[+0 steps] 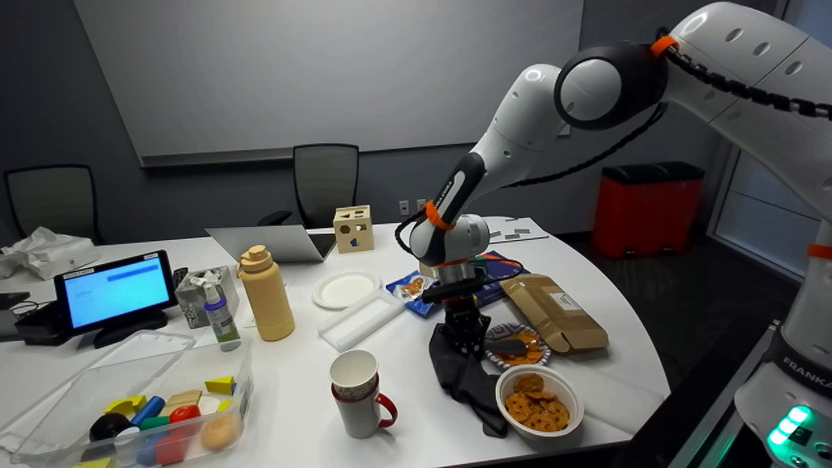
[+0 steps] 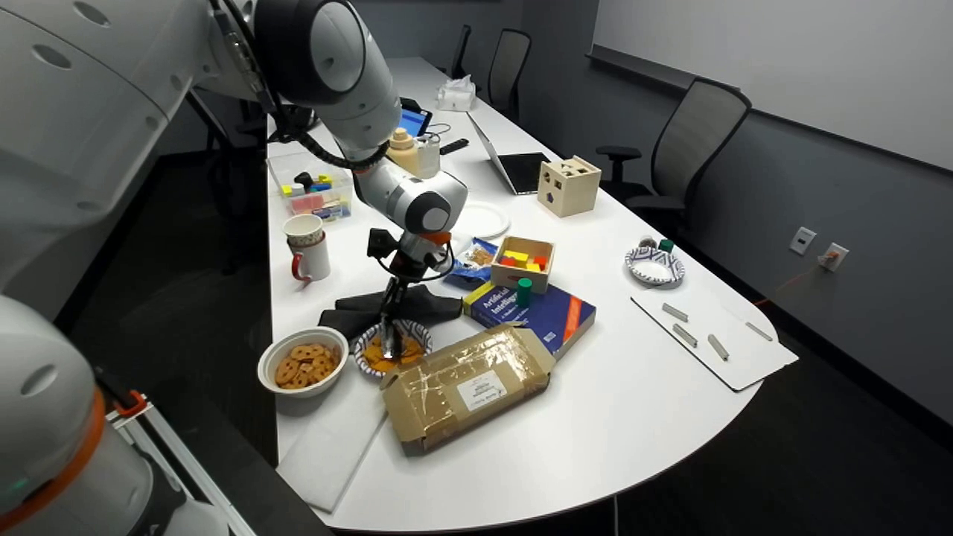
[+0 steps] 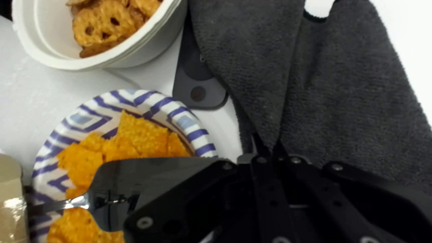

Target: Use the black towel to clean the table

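The black towel (image 1: pixel 448 364) lies bunched on the white table (image 1: pixel 292 409), beside the two snack bowls. It also shows in an exterior view (image 2: pixel 435 304) and fills the right of the wrist view (image 3: pixel 341 87). My gripper (image 3: pixel 266 145) is low over the towel, its fingers closed on a raised fold. The gripper also shows dark against the towel in an exterior view (image 1: pixel 465 331). The rest of the towel spreads loosely on the table around the fingers. Part of it is hidden under the gripper.
A patterned bowl of chips (image 3: pixel 182 116) with a spatula (image 3: pixel 135 182) touches close beside the gripper. A white pretzel bowl (image 1: pixel 504 390), a dark handle (image 3: pixel 206 92), a cardboard box (image 1: pixel 559 318), stacked cups (image 1: pixel 357 403) and a white tray (image 1: pixel 361 318) stand around.
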`<state>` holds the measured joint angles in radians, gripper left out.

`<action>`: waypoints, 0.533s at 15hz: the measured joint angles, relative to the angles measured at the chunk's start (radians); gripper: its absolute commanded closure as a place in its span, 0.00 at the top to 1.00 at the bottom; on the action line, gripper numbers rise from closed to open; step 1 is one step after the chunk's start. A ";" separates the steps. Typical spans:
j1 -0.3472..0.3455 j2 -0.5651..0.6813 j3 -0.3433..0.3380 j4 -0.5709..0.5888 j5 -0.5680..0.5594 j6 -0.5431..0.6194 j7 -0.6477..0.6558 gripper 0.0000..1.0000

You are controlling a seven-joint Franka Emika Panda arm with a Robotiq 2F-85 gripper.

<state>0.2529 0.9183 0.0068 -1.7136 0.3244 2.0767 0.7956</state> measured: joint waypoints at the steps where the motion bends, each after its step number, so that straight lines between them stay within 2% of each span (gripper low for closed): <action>1: 0.007 -0.008 -0.013 -0.008 -0.013 0.018 0.014 0.01; 5: 0.000 -0.037 -0.009 -0.051 -0.012 0.133 0.016 0.01; 8: -0.032 -0.045 0.048 -0.075 0.047 0.240 -0.036 0.01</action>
<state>0.2207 0.8733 0.0547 -1.7888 0.3717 2.3171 0.7598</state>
